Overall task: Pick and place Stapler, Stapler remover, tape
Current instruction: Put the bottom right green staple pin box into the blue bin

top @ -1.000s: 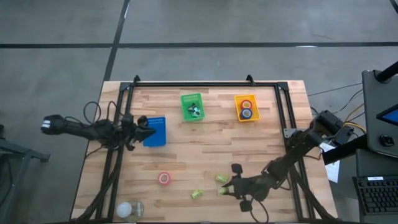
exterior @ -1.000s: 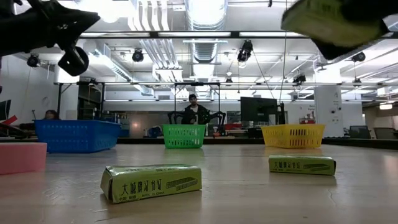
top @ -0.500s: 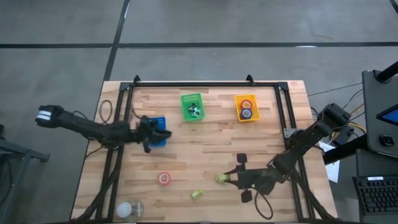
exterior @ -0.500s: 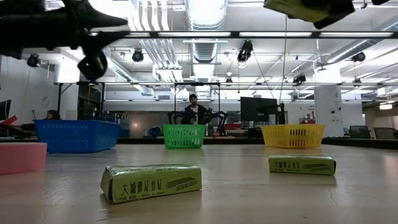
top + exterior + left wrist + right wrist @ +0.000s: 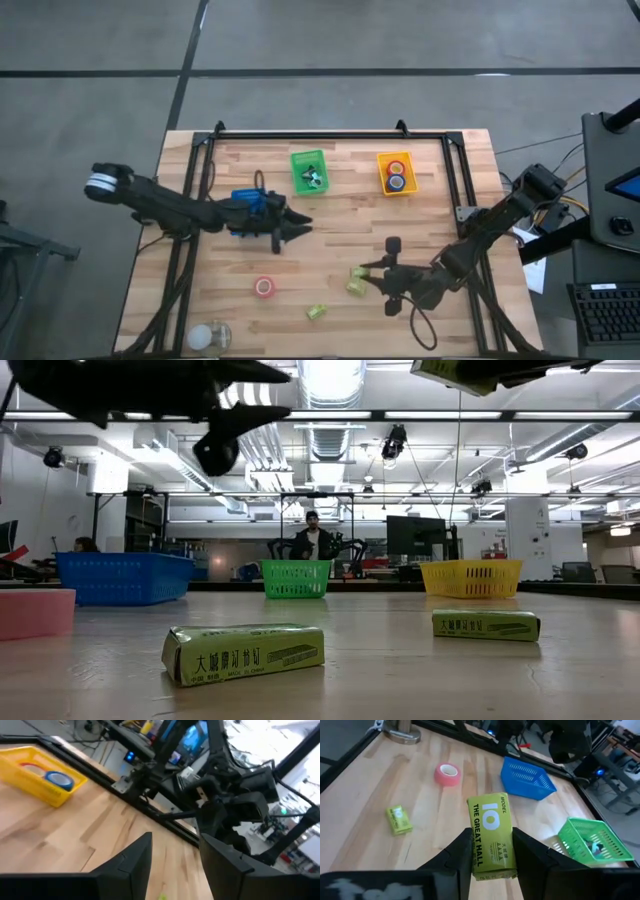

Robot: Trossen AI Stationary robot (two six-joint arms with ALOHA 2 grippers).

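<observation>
My right gripper [image 5: 491, 834] is shut on a green staple box [image 5: 491, 835], held above the table's near right part [image 5: 357, 276]; it shows high up in the low view [image 5: 468, 372]. Two more green boxes [image 5: 243, 652] [image 5: 486, 624] lie flat on the table. One red tape roll [image 5: 264, 288] lies flat at near centre. A red and a blue tape roll sit in the yellow basket [image 5: 396, 173]. My left gripper [image 5: 298, 224] hangs open and empty, just right of the blue basket [image 5: 249, 206]. I cannot make out a stapler or stapler remover. My right gripper pinches the green box by its two long sides [image 5: 476, 845] between its two fingers [image 5: 460, 855], at one end of the box. The box sticks out forward past the fingertips along them, printed face up, and is lifted clear of the table.
A green basket [image 5: 309, 172] holding small dark and pale things stands far centre, between the blue and yellow ones. A white round thing [image 5: 205, 336] lies at the near left corner. A black frame [image 5: 330, 134] runs along the table's far edge and sides. A person stands far behind the table [image 5: 313, 540].
My left gripper has travelled from over the blue basket toward the table's right edge, past the basket. My right gripper has risen with the green box and drawn a little toward the far edge; the box is higher above the table than before.
</observation>
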